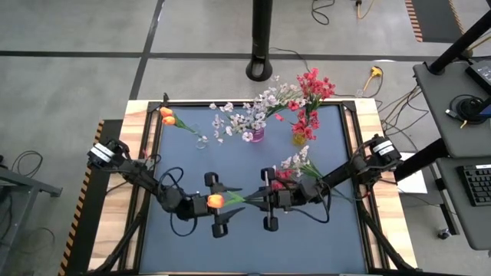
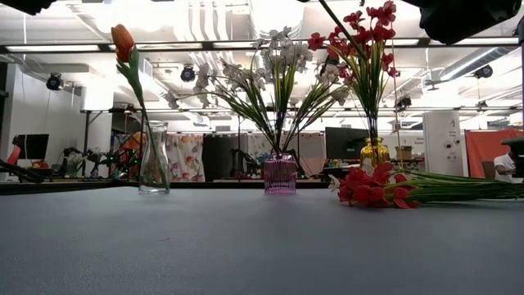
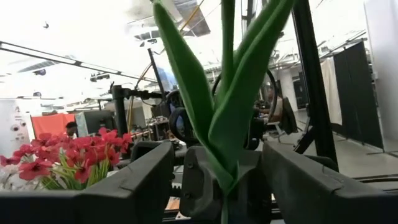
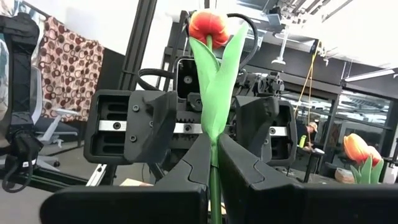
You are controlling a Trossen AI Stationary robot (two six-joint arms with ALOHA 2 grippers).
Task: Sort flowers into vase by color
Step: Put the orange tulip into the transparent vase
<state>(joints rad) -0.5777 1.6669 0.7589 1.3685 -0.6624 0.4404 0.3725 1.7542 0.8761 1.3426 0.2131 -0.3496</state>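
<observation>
- My right gripper (image 1: 265, 201) is clamped on the orange tulip (image 1: 215, 201) stem; my left gripper (image 1: 217, 204) stands apart around the bud.
- Red flowers (image 1: 285, 175) lie just beside my right arm.

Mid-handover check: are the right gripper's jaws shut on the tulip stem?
Shut. In the right wrist view, the right gripper jaws pinch the tulip stem.

Dark blue-grey tabletop (image 1: 184, 245) w/ wood edging, carrying clear glass vase (image 1: 201, 141) far left, purple vase (image 1: 257, 135) far centre, yellow vase (image 1: 298, 139) beside it, plus loose red and white flowers (image 1: 295, 167) lying flat nr right side.
</observation>
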